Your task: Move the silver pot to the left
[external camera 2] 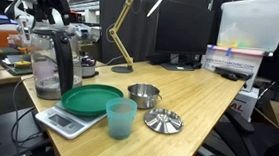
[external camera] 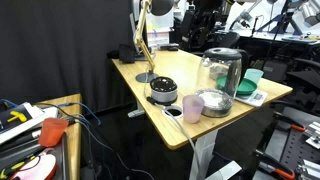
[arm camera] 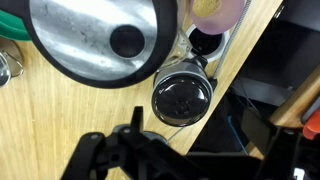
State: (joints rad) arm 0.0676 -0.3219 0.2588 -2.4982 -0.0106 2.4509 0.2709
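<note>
In the wrist view the silver pot [arm camera: 182, 97] is seen from above, small, round and shiny, partly cut off at the picture's left edge. It also shows in an exterior view [external camera 2: 143, 93], standing upright to the right of the green plate. My gripper [arm camera: 140, 142] is only a dark silhouette at the bottom of the wrist view, not touching the pot. Its jaws are open. In the exterior view with the pink cup I cannot pick out the pot.
A clear jug with a silver and black lid [arm camera: 100, 40] [external camera: 162, 88] sits beside the pot. A pink cup [arm camera: 215, 8] [external camera: 193, 107] and a table hole [arm camera: 205, 42] lie along the edge. There are also a green plate [external camera 2: 91, 99], teal cup [external camera 2: 119, 117], flat silver disc [external camera 2: 163, 120], scale [external camera 2: 61, 122] and lamp [external camera 2: 123, 32].
</note>
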